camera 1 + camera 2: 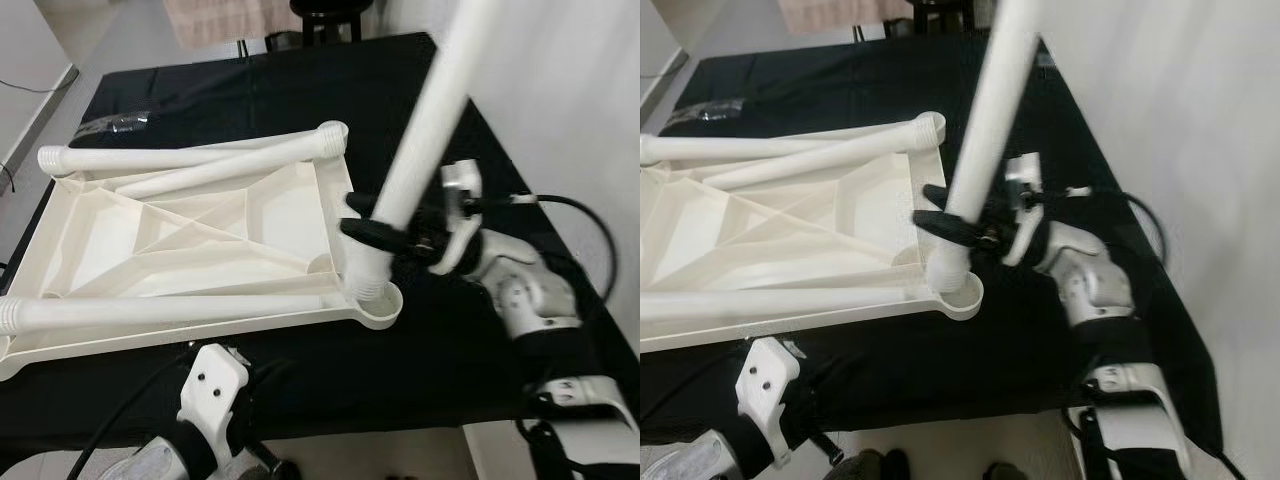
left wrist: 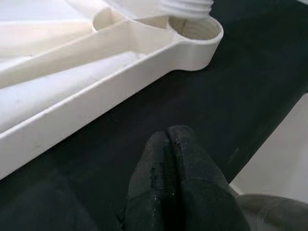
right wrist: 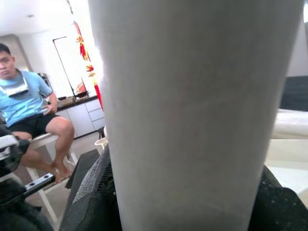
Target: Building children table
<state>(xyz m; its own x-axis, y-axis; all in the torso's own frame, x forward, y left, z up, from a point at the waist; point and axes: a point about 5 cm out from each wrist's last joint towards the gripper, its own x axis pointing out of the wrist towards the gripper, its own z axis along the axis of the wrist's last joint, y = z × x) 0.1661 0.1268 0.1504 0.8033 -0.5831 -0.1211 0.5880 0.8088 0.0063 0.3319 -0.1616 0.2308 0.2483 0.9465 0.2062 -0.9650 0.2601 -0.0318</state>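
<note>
1 leg (image 1: 430, 120) in right end effector (image 1: 372, 228); left end effector (image 2: 168, 159) clenched, empty.

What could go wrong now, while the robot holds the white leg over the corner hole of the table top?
1. The leg leans, and its threaded end sits at the corner socket at an angle, so the thread may catch crookedly or jam.
2. The right gripper holds the leg low down, so the long upper part could swing or slip.
3. The left gripper hovers shut above the black cloth, apart from the table top, which may slide when pushed.
</note>
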